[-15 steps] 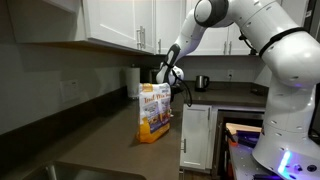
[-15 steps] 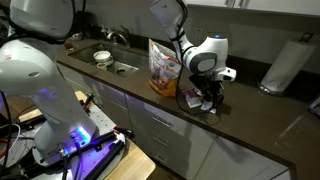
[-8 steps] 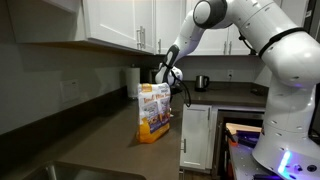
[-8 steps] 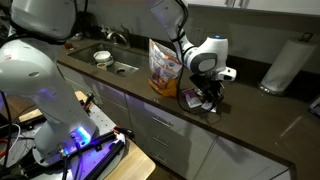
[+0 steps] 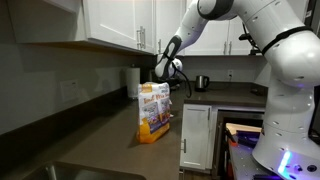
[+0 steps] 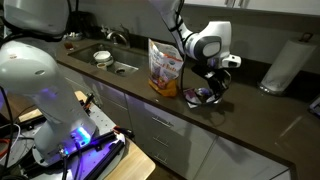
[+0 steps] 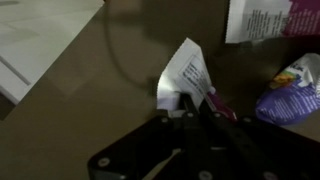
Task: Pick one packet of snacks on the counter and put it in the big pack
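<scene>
1. End effector [image 7: 192, 105] is pinched shut on one snack packet [image 7: 185, 70]. In wrist view the fingers bite its lower edge & the rest sticks out ahead of the tips.
2. Big pack [image 6: 165, 67] stands upright on the worktop [image 6: 255, 118], near, off to the end effector's side w/ a clear gap. Can't tell if its mouth is open.
3. Step in hand, I'd say: lift & carry. To do it well, go straight up till the packet clears the pack's top, move across, centre over the mouth, then lower in before letting go.
4. Risks: it's an edge grip only, so the slick film may slip or swing; go slow. The pack is tall & prob light, so a nudge could tip it.
5. Materials:
   - Held packet is thin whitish film, creased, w/ small print.
   - Purple packet [image 7: 290, 90] lies beside the tips, puffy & glossy.
   - Big pack is a soft printed bag, orange low, whitish top.
   - Worktop is smooth & dark.
</scene>
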